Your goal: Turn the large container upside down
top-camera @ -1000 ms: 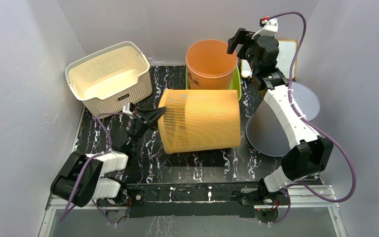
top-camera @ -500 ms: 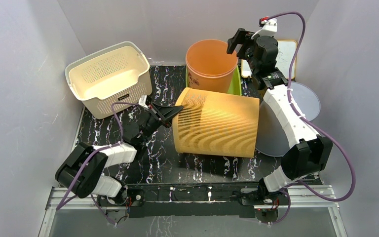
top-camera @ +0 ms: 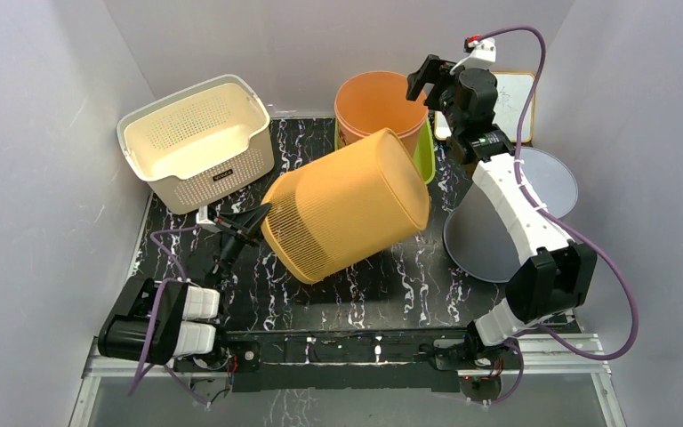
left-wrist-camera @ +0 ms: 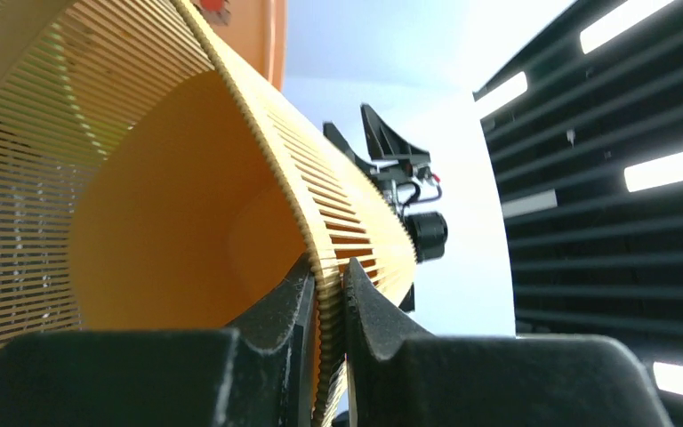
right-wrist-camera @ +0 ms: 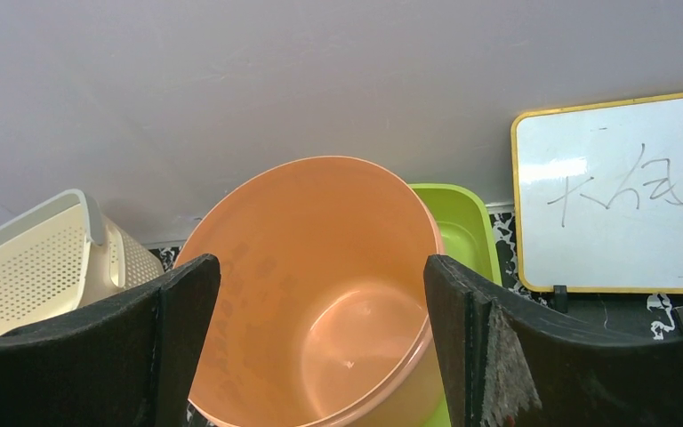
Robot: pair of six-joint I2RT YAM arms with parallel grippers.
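Set against half a second ago, finds the large yellow-orange slatted plastic container (top-camera: 347,205) no longer lying level on its side but tipped over the middle of the black marbled worktop (top-camera: 365,289). Has its open mouth swung down toward the near left and its closed base lifted toward the back right, just beside the round orange plastic bucket (top-camera: 378,102). Finds it shifted left as well, clear of the grey round disc (top-camera: 489,240) that it overlapped then. Places the left hand (top-camera: 251,220) lower and further left than before, at the left edge of the container's mouth. Shows the right hand (top-camera: 433,76) hardly moved, held high by the bucket's right rim. From the left wrist alone, gives the grip up close: fingers (left-wrist-camera: 276,320) pinching the slatted wall at the rim, one inside and one outside, with the smooth orange interior opening to the left. From the right wrist alone, makes plain that the right hand is spread wide around nothing. Looks from there down into the bucket, with a lime-green plastic tray (right-wrist-camera: 462,222) touching its right side, a cream perforated basket (right-wrist-camera: 44,258) to its left and a yellow-framed whiteboard (right-wrist-camera: 622,178) carrying scrawled marks that are too small to make out from above.
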